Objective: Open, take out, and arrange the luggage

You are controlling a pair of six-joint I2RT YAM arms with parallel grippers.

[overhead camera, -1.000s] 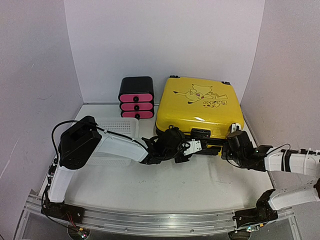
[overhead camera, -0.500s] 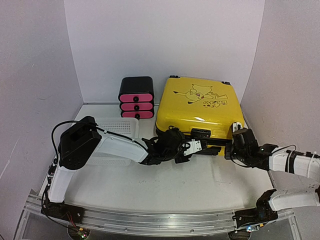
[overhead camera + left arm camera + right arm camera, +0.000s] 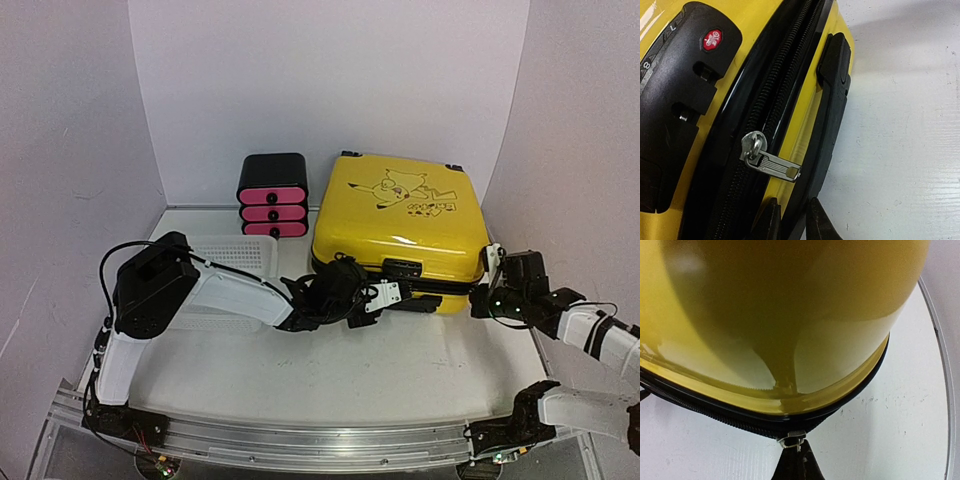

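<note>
Yellow, the luggage lies flat at the far right of the tabletop. Our right claw is at its near right corner, fingers together on the corner pull. From there the zip band runs left along the near edge. The left claw is clamped on the handle, beside the middle pull. We count one luggage, two pulls, one box and one basket.

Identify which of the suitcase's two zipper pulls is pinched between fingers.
The pull at the suitcase's right front corner, pinched by the right fingers; the other pull, beside the lock, lies free.
</note>
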